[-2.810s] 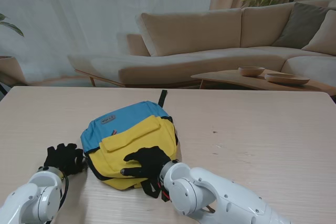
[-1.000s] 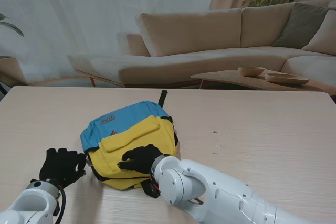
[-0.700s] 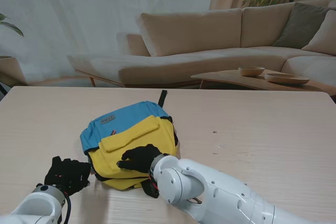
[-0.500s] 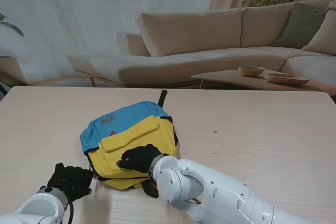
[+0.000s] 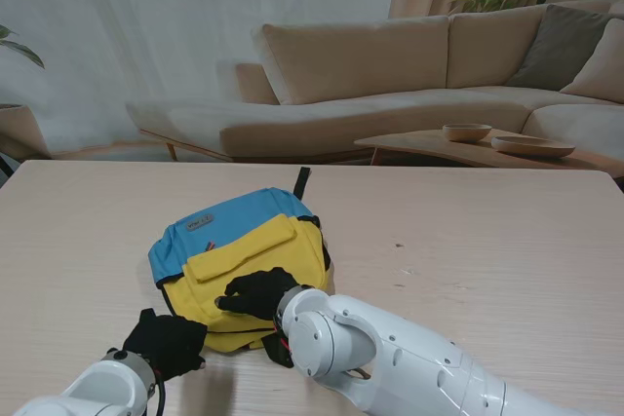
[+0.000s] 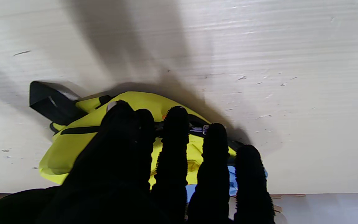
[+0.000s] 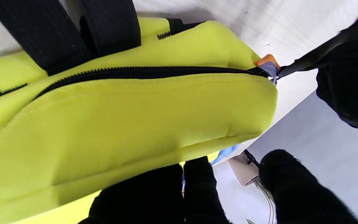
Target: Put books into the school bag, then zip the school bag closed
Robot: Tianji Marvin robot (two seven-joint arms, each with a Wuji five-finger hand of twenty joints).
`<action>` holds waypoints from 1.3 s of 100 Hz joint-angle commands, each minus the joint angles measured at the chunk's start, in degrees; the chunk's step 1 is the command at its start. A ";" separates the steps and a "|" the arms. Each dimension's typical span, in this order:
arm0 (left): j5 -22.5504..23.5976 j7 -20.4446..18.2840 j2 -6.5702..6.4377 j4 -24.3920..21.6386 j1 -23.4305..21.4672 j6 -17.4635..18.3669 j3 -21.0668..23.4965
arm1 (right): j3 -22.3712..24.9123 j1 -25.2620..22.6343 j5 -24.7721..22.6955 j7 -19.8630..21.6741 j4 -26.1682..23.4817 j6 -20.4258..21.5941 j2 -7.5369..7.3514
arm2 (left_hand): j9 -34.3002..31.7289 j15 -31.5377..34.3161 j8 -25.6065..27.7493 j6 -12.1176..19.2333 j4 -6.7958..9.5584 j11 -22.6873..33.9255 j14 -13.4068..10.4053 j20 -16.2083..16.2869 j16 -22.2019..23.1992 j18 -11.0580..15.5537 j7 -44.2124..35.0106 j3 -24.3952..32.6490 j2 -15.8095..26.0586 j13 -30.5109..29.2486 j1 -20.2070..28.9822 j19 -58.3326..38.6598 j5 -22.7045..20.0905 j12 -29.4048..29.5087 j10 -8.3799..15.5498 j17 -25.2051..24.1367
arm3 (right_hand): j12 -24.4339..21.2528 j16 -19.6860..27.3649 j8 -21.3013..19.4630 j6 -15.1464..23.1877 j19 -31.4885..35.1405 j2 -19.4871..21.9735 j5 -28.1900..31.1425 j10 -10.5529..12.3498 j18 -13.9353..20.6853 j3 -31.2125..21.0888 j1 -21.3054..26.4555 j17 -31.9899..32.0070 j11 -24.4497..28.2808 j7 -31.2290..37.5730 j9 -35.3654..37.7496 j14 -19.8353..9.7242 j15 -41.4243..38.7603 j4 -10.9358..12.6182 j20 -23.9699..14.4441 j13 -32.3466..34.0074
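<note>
My right robot hand (image 5: 255,294) is pressing its fingers flat on the yellow front of the school bag (image 5: 239,260), lying mid-counter (image 5: 487,241). My left robot hand (image 5: 171,343), at the bag's 7 o'clock corner, is pinching the black zipper pull (image 7: 303,60).

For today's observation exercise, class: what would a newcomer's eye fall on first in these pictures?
First, the bright yellow and blue fabric school bag lying flat on the pale wooden table, nearer to me than its middle. Next, two black-gloved hands: the right hand rests on the bag's yellow front, and the left hand is at its near left corner. The right wrist view shows the black zipper open up to its orange-tabbed slider.
</note>
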State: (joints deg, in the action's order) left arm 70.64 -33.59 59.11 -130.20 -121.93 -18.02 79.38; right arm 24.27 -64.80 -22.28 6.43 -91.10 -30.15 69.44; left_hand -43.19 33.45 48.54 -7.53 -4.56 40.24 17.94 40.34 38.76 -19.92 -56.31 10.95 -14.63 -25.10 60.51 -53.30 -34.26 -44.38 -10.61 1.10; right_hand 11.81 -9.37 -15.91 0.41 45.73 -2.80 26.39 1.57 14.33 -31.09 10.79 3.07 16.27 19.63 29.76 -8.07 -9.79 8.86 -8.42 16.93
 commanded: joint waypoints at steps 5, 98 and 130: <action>-1.17 1.45 0.35 -0.79 -2.15 0.35 -1.50 | -0.77 -1.09 0.54 1.64 2.67 -0.93 -0.03 | -0.80 0.61 1.13 2.56 2.12 0.19 1.34 0.46 0.59 -1.86 -4.15 -1.51 1.88 -0.23 3.43 -3.10 -0.15 0.33 -0.16 -0.69 | -1.02 -0.54 0.52 -0.55 3.27 0.97 0.18 -3.53 -14.68 1.44 -2.11 -4.09 -1.09 -0.94 0.31 3.77 -0.91 -1.57 -2.79 2.56; -6.87 7.69 -0.50 1.37 -2.79 -0.67 -10.35 | -1.43 0.13 2.33 1.40 4.82 -2.69 1.14 | -1.87 -0.13 -1.04 3.54 1.90 -4.81 1.48 0.43 -0.09 -2.15 -2.65 -1.22 1.02 -0.43 3.74 -4.61 -1.46 -1.77 0.63 -0.26 | -0.94 -0.49 0.27 -0.88 3.20 1.07 -0.11 -3.62 -14.61 1.72 -2.12 -3.82 -0.94 -1.25 -0.28 3.73 -0.84 -1.37 -2.81 2.09; -5.54 12.35 0.15 1.38 -4.57 0.80 -8.46 | 1.67 -2.84 2.41 -0.18 2.53 0.14 0.46 | -1.06 -0.02 -2.02 4.55 1.87 -5.17 1.50 0.46 0.02 -2.12 -2.13 -1.43 0.77 0.35 3.49 -4.96 -1.71 -1.61 0.60 -0.46 | 0.15 -1.08 -0.51 0.57 3.76 -0.71 0.48 -3.01 -15.36 1.07 -0.60 -3.85 1.32 -0.07 0.13 3.81 -1.99 -1.17 -3.06 2.67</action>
State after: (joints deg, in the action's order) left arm 64.36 -20.74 58.73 -127.96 -125.14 -17.45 70.41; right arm 25.83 -65.08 -19.83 5.59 -89.53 -30.43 71.11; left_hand -43.92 33.45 46.94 -6.84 -4.56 34.90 17.98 40.34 38.77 -19.99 -56.05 10.37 -14.67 -25.10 61.46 -55.35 -34.26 -45.24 -10.60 1.20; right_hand 11.79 -9.89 -15.91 0.07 47.00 -2.84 26.39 1.73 16.16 -31.06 10.80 2.73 16.47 19.41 30.07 -9.53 -10.79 8.86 -10.07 17.24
